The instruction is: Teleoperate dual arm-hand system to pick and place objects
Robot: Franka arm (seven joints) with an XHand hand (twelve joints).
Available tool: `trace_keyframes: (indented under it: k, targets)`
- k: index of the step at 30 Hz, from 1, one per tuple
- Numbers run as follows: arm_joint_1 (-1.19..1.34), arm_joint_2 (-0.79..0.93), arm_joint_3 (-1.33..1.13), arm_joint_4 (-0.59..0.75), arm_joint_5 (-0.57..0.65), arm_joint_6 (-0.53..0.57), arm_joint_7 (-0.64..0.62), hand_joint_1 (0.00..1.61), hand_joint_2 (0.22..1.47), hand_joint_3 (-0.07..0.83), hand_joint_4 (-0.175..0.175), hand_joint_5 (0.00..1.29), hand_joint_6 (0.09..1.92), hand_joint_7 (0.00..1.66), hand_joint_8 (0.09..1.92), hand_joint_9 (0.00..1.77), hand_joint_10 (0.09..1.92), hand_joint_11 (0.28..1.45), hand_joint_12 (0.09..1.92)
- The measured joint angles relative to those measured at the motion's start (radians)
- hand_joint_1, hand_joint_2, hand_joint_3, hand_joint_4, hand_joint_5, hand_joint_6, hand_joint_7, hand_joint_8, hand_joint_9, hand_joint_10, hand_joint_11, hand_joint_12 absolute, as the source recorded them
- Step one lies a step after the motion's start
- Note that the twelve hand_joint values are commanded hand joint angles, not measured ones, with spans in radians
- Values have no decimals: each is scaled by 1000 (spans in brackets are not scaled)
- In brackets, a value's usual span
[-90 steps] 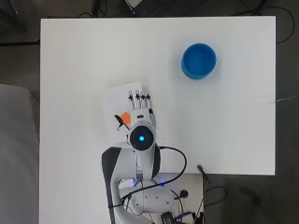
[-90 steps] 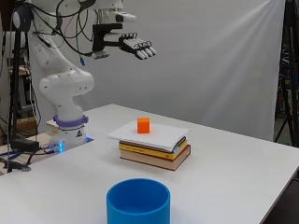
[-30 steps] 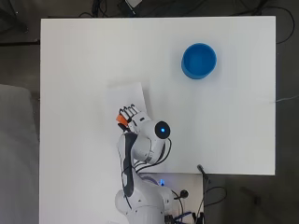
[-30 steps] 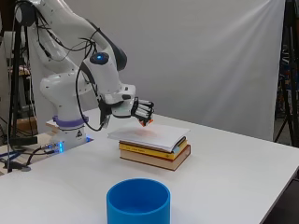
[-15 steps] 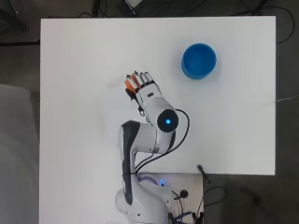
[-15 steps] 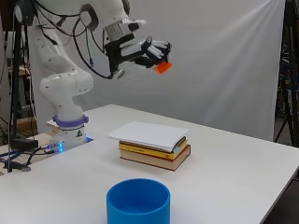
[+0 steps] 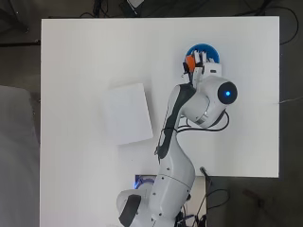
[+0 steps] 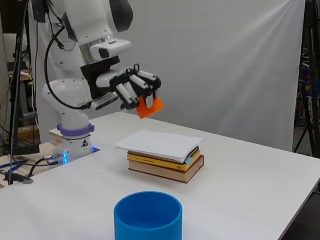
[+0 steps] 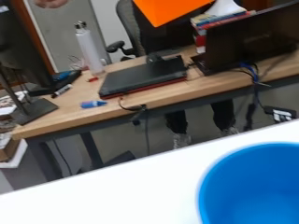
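Currently the hand (image 8: pixel 131 86) carries the orange block (image 8: pixel 149 106) with its fingers curled around it, pinching it at the fingertips. In the overhead view the hand (image 7: pixel 198 63) sits above the blue cup (image 7: pixel 211 50), with the block (image 7: pixel 190 62) over the cup's rim on the side toward the book stack (image 7: pixel 126 113). The side view shows the block well above the cup (image 8: pixel 148 216).

Step in hand, as judged: release the block into the cup.
- Shift the hand slightly farther from the book stack, so that the block is over the cup's opening rather than its rim.
- Lower the hand toward the cup before opening the fingers; a drop from the present height could bounce the block out.
- Open the fingers only when the block is centred; the wrist view shows the block (image 9: pixel 170 9) offset from the cup's interior (image 9: pixel 254 186).

Edges and clearance:
- The cup stands near the far edge of the table (image 7: pixel 85 56), and not far from the side edge beyond it. A block that misses on that side could roll off.
- Bare table lies between the cup and the book stack (image 8: pixel 165 155), which are well apart.
- Nothing stands beside the cup to obstruct a straight descent or retreat.
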State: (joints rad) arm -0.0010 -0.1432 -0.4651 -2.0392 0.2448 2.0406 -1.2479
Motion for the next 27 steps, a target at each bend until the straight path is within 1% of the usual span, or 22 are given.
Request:
trace_keyframes:
  k: [1, 2, 3, 4, 5, 6, 7, 9, 12, 16, 19, 21, 22, 23, 24, 25, 26, 27]
  targets:
    - [-7, 26, -17, -1, 13, 9, -19, 871, 1268, 0, 175, 672, 1461, 909, 1765, 1186, 1917, 887, 1868]
    - [-14, 54, -32, -6, 24, 18, -35, 969, 1278, 6, 63, 612, 1490, 867, 1664, 1058, 1855, 768, 1733]
    - [-18, 78, -47, -11, 29, 23, -42, 1046, 1289, 8, -25, 561, 1519, 833, 1593, 949, 1796, 662, 1559]
    - [-16, 96, -65, -14, 27, 28, -39, 1089, 1298, 7, -74, 529, 1542, 810, 1556, 881, 1749, 602, 1411]
    - [-8, 105, -88, -17, 14, 35, -29, 1111, 1305, 5, -97, 510, 1558, 796, 1536, 842, 1705, 573, 1302]
    - [9, 107, -118, -23, -5, 44, -16, 1119, 1309, 3, -105, 501, 1570, 787, 1528, 820, 1671, 560, 1225]
    - [32, 106, -154, -34, -28, 55, -5, 1120, 1314, 3, -105, 495, 1580, 778, 1528, 807, 1647, 556, 1169]
    - [73, 100, -213, -61, -53, 76, -3, 1108, 1324, 3, -86, 482, 1615, 757, 1534, 771, 1608, 555, 1067]
    - [91, 90, -236, -113, -42, 113, -11, 1085, 1345, 2, -64, 456, 1672, 722, 1565, 732, 1587, 575, 908]
    - [89, 83, -148, -170, -38, 158, -1, 1075, 1353, 2, -56, 450, 1671, 701, 1595, 723, 1586, 589, 864]
    - [92, 72, -83, -187, -53, 166, 28, 1087, 1352, 0, -79, 461, 1603, 698, 1632, 734, 1580, 585, 950]
    - [90, 50, -42, -172, -88, 145, 88, 1096, 1357, 1, -111, 440, 1599, 698, 1650, 737, 1569, 579, 958]
    - [89, 33, -21, -167, -106, 132, 120, 1108, 1357, 0, -137, 438, 1577, 700, 1665, 742, 1567, 579, 957]
    - [86, 13, -1, -163, -122, 111, 150, 1113, 1354, 0, -155, 474, 1582, 661, 1656, 753, 1574, 579, 971]
    - [83, -5, 11, -158, -134, 87, 170, 1167, 1330, -6, -95, 458, 1240, 660, 1607, 759, 1588, 574, 994]
    - [81, -19, 17, -148, -141, 62, 179, 1210, 1307, -7, -44, 484, 845, 667, 1567, 777, 1600, 568, 1037]
    - [79, -24, 18, -132, -147, 45, 183, 1237, 1291, -5, -12, 534, 534, 675, 1542, 796, 1614, 566, 1084]
    - [76, -20, 17, -111, -152, 36, 183, 1253, 1279, -3, 4, 581, 324, 684, 1525, 814, 1631, 565, 1142]
